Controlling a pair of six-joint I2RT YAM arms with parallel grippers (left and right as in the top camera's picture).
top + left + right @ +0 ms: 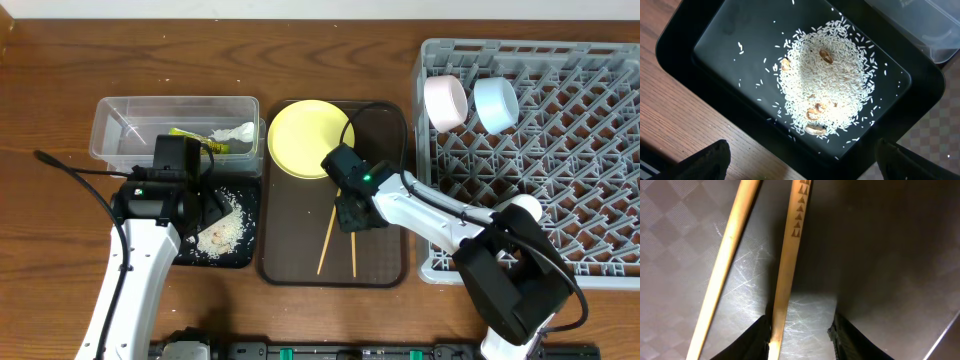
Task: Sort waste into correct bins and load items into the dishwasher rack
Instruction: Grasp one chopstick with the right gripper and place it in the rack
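Note:
My right gripper (352,215) is low over the brown serving tray (385,268), closing. One wooden chopstick (790,255) lies between its fingers (800,330), against the left one; the second chopstick (725,255) lies just outside. Both chopsticks (328,240) show in the overhead view, below the yellow-green plate (305,140). My left gripper (205,210) is open and empty (802,160) above the black tray (720,40), which holds a heap of rice scraps (827,75). The clear tub (110,115) holds the wrapper (195,140) and the tissue (235,132). The small white cup is out of view.
The grey dishwasher rack (560,180) fills the right side, with a pale pink bowl (445,102) and a light-blue bowl (495,103) at its back left. The black tray (240,255) sits between the tub and the table's front edge. A cable loops left.

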